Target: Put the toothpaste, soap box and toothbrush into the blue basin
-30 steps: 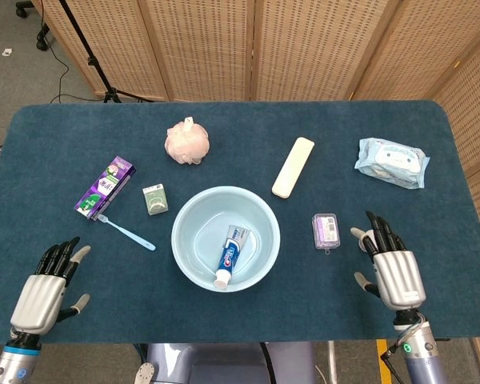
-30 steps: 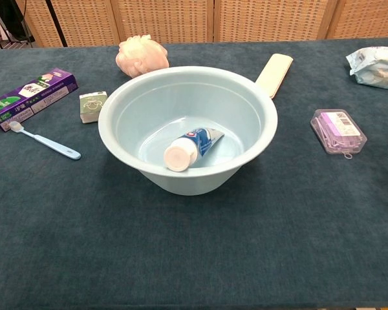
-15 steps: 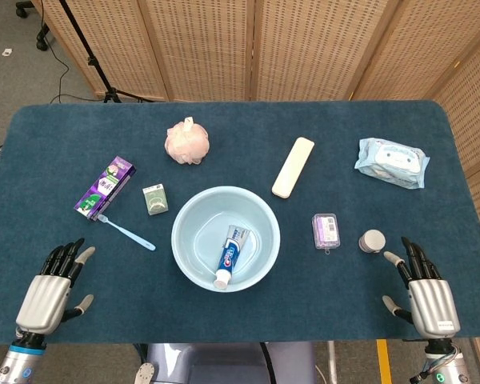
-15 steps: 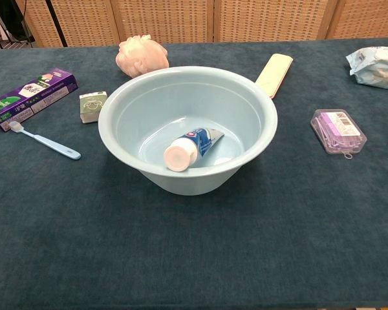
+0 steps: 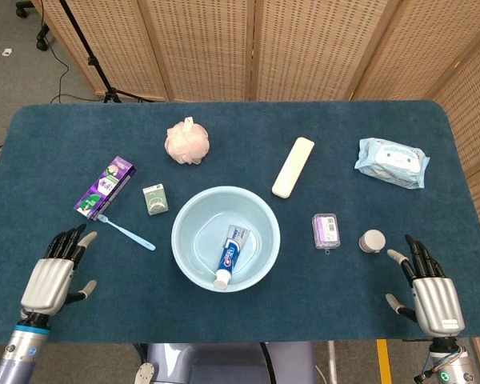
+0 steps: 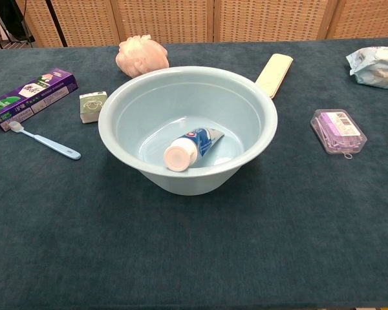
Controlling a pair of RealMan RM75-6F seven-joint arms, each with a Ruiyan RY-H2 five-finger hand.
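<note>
On the blue table (image 5: 56, 152), sitting mid-surface: basin (image 5: 188, 256), cradling the toothpaste (image 5: 231, 254). Lying left of it, soap box (image 5: 154, 199) and toothbrush (image 5: 126, 231). Hovering at the near corners, fingers spread, holding nothing: left hand (image 5: 52, 276), right hand (image 5: 430, 292).

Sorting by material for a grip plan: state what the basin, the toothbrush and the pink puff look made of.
Blue basin: likely hard plastic, smooth and glossy, with soft highlights on its inner wall. Toothbrush: likely plastic, a thin light-blue handle with a pale head; bristles too small to judge. Pink puff: looks like gathered mesh netting, ruffled and matte.
</note>
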